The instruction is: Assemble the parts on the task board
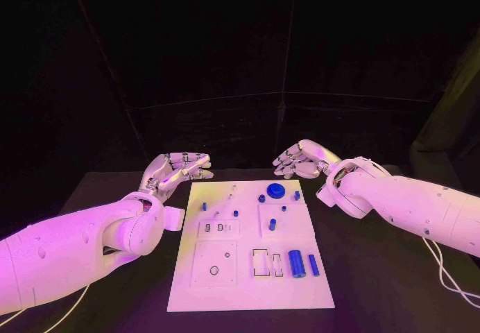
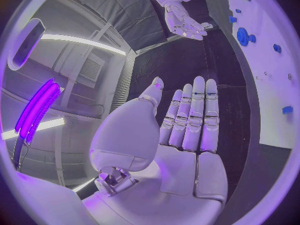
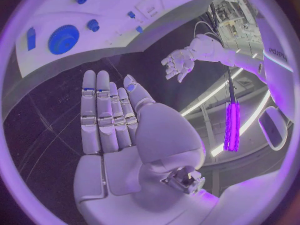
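The white task board [image 1: 250, 291] lies in the middle of the black table. Small blue parts sit on it: a round gear [image 1: 273, 189] near the far edge, small pegs [image 1: 204, 206] beside it, and two cylinders [image 1: 297, 263] lying near the front right. My left hand [image 1: 178, 171] hovers off the board's far left corner, its fingers [image 2: 194, 116] straight and together, holding nothing. My right hand [image 1: 303, 161] hovers off the far right corner, fingers [image 3: 103, 110] also extended, empty. The gear [image 3: 64, 38] and board [image 2: 275, 60] appear in the wrist views.
Black tabletop [image 1: 390, 277] surrounds the board on all sides. A dark curtain closes off the back. Cables [image 1: 445, 274] trail from the right arm near the table's right edge.
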You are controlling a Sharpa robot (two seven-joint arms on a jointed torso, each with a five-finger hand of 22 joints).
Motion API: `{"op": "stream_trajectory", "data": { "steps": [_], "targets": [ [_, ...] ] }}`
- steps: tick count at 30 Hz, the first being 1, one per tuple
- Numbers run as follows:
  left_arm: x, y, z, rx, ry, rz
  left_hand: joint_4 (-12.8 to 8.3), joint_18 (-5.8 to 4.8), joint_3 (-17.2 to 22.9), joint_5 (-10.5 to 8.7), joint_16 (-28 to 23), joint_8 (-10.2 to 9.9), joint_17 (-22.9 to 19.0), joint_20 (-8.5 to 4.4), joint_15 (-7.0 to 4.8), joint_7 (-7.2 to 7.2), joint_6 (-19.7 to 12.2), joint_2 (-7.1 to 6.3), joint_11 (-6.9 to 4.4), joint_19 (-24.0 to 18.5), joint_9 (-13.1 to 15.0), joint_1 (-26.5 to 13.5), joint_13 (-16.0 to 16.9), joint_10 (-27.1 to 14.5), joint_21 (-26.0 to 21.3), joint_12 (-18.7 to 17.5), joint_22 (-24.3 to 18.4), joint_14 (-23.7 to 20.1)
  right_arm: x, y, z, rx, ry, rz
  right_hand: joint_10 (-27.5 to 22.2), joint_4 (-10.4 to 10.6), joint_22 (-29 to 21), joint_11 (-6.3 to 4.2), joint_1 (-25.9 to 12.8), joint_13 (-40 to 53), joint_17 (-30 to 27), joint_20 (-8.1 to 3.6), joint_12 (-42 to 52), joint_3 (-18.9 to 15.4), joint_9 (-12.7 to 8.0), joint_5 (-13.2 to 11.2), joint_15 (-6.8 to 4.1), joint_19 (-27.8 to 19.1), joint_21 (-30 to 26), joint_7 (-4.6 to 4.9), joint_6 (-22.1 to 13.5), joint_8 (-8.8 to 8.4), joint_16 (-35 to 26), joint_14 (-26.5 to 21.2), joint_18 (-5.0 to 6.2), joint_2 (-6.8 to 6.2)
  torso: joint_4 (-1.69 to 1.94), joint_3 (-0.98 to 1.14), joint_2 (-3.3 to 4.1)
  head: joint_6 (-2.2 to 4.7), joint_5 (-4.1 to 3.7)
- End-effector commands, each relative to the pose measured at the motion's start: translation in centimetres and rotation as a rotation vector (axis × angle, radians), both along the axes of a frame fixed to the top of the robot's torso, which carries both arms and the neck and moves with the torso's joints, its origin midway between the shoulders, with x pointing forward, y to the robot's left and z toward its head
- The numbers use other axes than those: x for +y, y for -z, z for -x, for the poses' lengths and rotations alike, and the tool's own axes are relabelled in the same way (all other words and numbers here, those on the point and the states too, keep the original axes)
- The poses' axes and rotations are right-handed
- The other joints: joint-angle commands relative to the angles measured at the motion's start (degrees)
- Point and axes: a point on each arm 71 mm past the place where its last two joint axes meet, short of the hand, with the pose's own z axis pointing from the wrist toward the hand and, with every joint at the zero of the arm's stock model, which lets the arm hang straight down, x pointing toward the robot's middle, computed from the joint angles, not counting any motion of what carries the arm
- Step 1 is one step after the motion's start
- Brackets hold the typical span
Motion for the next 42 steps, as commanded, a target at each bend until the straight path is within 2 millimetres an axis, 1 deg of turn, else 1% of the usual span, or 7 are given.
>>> {"op": "stream_trajectory", "data": {
  "steps": [1,11,14,18,21,31,42],
  "targets": [
    [-0.7,-0.4,0.7,-0.006,0.064,-0.005,-0.39,0.49,-0.07,0.28,0.40,-0.41,0.13,-0.06,0.13,0.01,0.34,0.04,-0.02,0.53,0.00,0.48,0.11,0.45,-0.08,0.15,-0.07,0.43,1.3,0.4,0.1,-0.041,-0.043,0.318,4.16,0.05,4.29,-1.99,-0.23,0.15,6.81,-3.78,-1.44,1.01,0.03,0.64,-3.04,8.38,8.60,-1.23,2.62,-1.47,9.96,9.24,0.56,-1.28,0.26,-0.08,1.88,0.50,-0.30],
    [-1.4,-1.0,2.3,0.003,0.114,0.017,-0.39,0.45,-0.19,0.28,0.37,-0.65,0.33,-0.09,0.17,0.08,0.26,-0.02,0.05,0.64,-0.05,0.30,0.09,0.32,-0.21,-0.10,-0.18,0.38,3.4,0.1,0.1,-0.109,-0.060,0.567,1.41,0.10,9.25,-2.00,-2.57,0.05,16.75,-4.07,-1.72,2.02,-0.04,0.58,-3.34,10.10,16.87,-1.64,1.40,-2.33,25.34,8.90,0.34,-2.34,0.83,-0.11,4.23,1.50,-0.88],
    [-1.5,-1.1,2.6,0.006,0.122,0.020,-0.39,0.44,-0.22,0.27,0.35,-0.73,0.39,-0.08,0.19,0.12,0.22,-0.03,0.08,0.65,-0.07,0.26,0.09,0.27,-0.27,-0.19,-0.22,0.33,3.8,-0.1,0.1,-0.123,-0.064,0.596,0.00,0.11,11.49,-1.95,-3.02,0.08,26.14,-3.94,-1.67,2.41,-0.01,0.65,-3.19,10.63,20.00,-1.59,1.05,-2.30,34.77,9.31,0.23,-2.67,0.83,-0.13,4.67,1.60,-0.92],
    [-1.5,-1.3,2.9,0.010,0.132,0.024,-0.38,0.42,-0.26,0.28,0.32,-0.82,0.46,-0.07,0.22,0.17,0.18,-0.03,0.12,0.66,-0.08,0.19,0.08,0.21,-0.34,-0.28,-0.27,0.27,4.5,-0.4,0.2,-0.139,-0.072,0.619,-0.71,0.15,26.61,-1.77,-3.45,0.25,37.44,-3.62,-1.61,3.24,0.02,0.51,-3.02,12.65,32.88,-1.60,0.77,-2.26,45.94,9.30,-1.64,-2.86,0.79,-0.09,5.19,1.73,-0.86],
    [-1.5,-1.4,3.0,0.012,0.135,0.025,-0.37,0.42,-0.29,0.27,0.30,-0.88,0.50,-0.07,0.24,0.21,0.17,-0.03,0.15,0.67,-0.09,0.14,0.08,0.17,-0.38,-0.34,-0.30,0.23,4.9,-0.6,0.2,-0.145,-0.078,0.627,-0.71,0.10,33.21,-1.63,-3.65,0.39,41.71,-3.34,-1.60,3.96,0.04,0.33,-2.67,12.83,38.82,-1.61,0.65,-2.24,50.47,8.90,-2.30,-3.08,0.78,-0.11,5.48,1.67,-0.84],
    [-1.3,-1.7,3.1,0.012,0.137,0.024,-0.35,0.40,-0.34,0.28,0.25,-1.01,0.60,-0.04,0.29,0.30,0.11,0.01,0.23,0.67,-0.11,0.04,0.07,0.07,-0.49,-0.48,-0.38,0.13,5.7,-0.8,0.3,-0.140,-0.095,0.647,-0.27,0.22,45.30,-1.51,-4.16,0.63,49.60,-2.74,-1.45,5.66,0.06,0.12,-2.64,13.09,48.83,-1.64,0.57,-2.21,58.31,8.71,-3.54,-3.26,0.92,-0.26,5.93,1.43,-0.79],
    [-1.2,-1.9,3.0,0.011,0.136,0.022,-0.33,0.38,-0.35,0.27,0.16,-1.20,0.73,0.00,0.37,0.43,0.03,0.14,0.33,0.66,-0.12,-0.04,0.06,-0.07,-0.66,-0.68,-0.49,-0.06,6.0,-0.6,0.0,-0.117,-0.100,0.667,-0.08,0.26,47.68,-1.49,-4.27,0.62,50.81,-2.57,-1.55,7.02,0.09,-0.11,-2.52,12.74,51.04,-1.51,0.97,-2.15,59.99,8.50,-3.73,-3.06,0.88,-0.20,6.03,1.07,-0.41]
  ]
}}
